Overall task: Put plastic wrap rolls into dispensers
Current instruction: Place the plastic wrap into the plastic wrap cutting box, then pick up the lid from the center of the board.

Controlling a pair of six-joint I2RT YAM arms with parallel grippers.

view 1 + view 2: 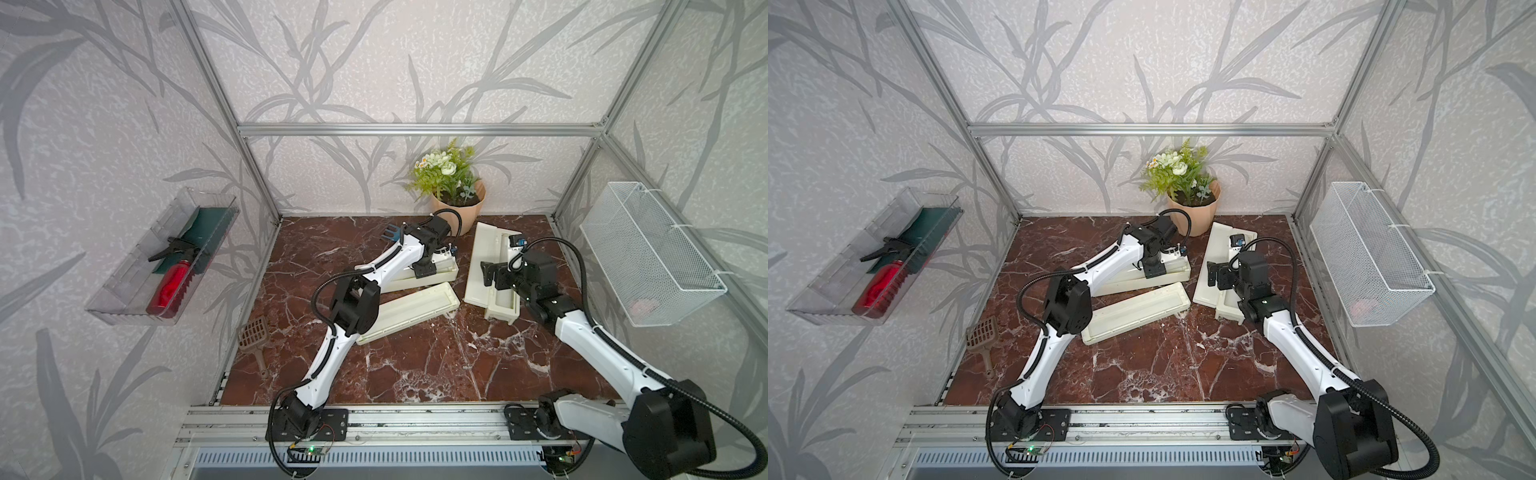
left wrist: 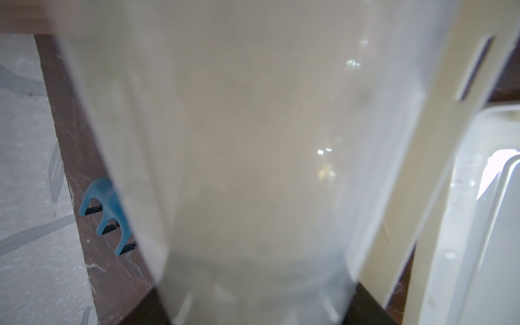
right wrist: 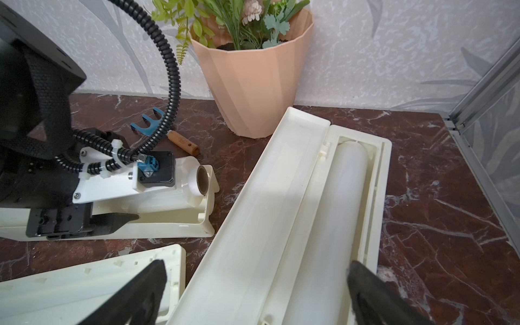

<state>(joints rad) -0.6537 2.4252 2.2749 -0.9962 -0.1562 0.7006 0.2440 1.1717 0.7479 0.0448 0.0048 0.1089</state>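
One dispenser's base tray (image 1: 399,283) lies open mid-table, its lid (image 1: 409,307) flat in front of it. My left gripper (image 2: 259,306) is shut on a plastic wrap roll (image 3: 168,197) that lies along this tray, its tube end (image 3: 201,180) at the tray's end. In the left wrist view the blurred roll (image 2: 253,140) fills the space between the dark fingers. The second dispenser (image 1: 482,266) lies open to the right, with another roll (image 3: 337,211) resting in its base. My right gripper (image 3: 256,292) hovers open over that dispenser, one finger on each side.
A peach flower pot (image 1: 457,208) stands at the back wall. A blue hand rake (image 3: 149,126) lies behind the left arm. A brown scoop (image 1: 253,336) sits at the table's left edge. A clear tray (image 1: 124,291) and a wire basket (image 1: 648,253) hang on the side walls.
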